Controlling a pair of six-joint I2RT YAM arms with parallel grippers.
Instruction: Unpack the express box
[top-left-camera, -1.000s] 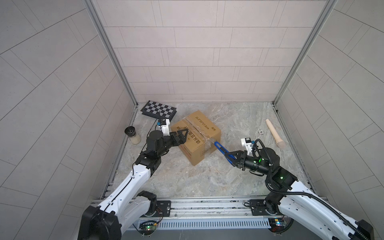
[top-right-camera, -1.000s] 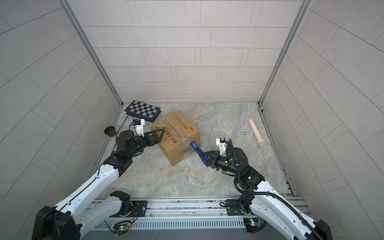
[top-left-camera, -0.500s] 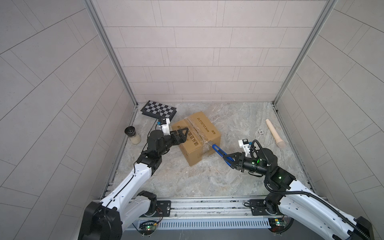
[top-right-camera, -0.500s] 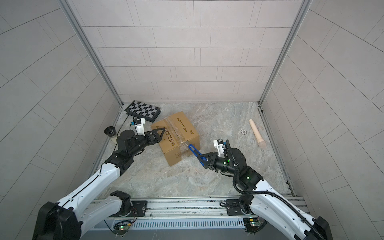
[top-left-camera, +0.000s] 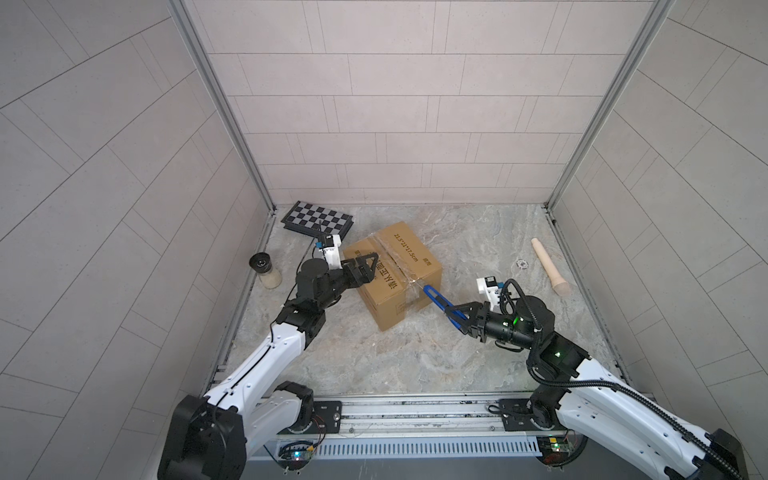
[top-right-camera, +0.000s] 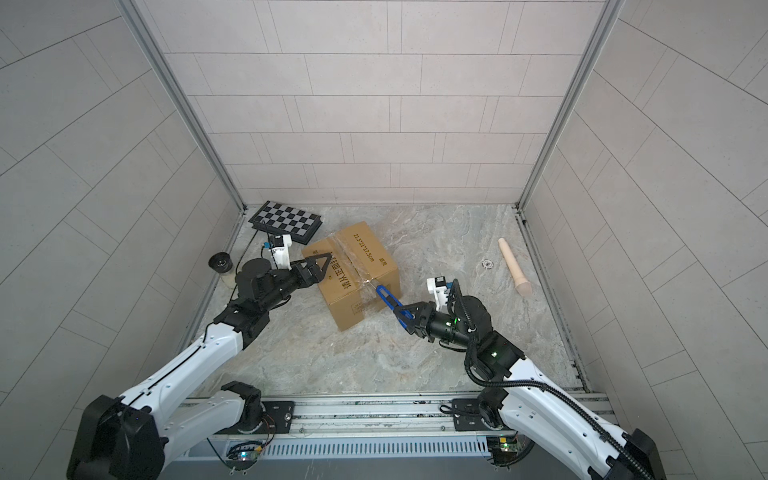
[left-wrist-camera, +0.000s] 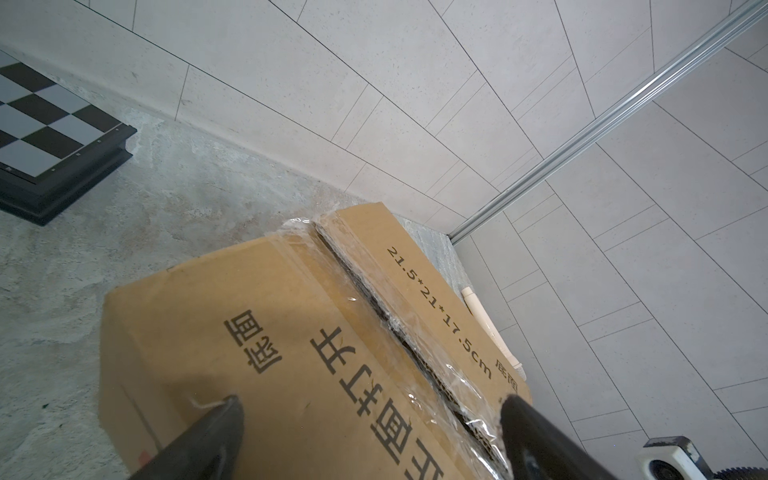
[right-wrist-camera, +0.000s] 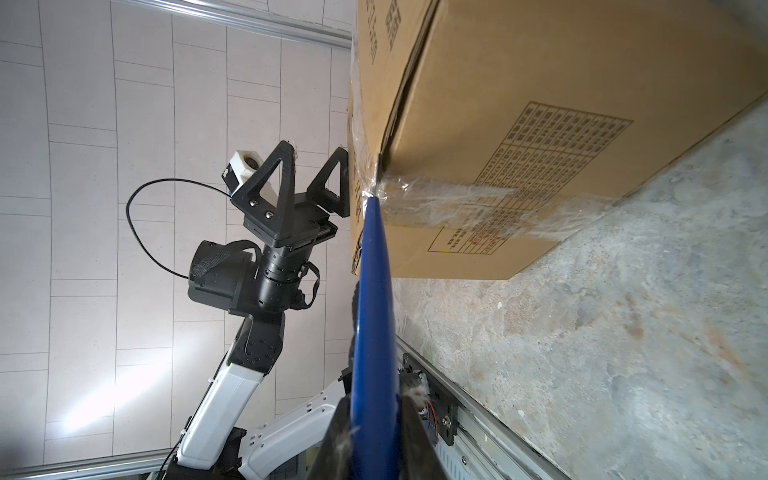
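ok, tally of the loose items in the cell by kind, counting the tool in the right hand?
express box: 1
blue tool: 1
checkered board: 1
black-lidded jar: 1
beige wooden stick: 1
small round disc: 1
Total: 6

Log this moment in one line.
left gripper open over express box top | right gripper shut on blue tool | tool tip at clear tape on box edge

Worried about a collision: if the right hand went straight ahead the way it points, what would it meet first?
Likely the express box: the blue tool the right hand grips has its tip at the box's taped upper edge.
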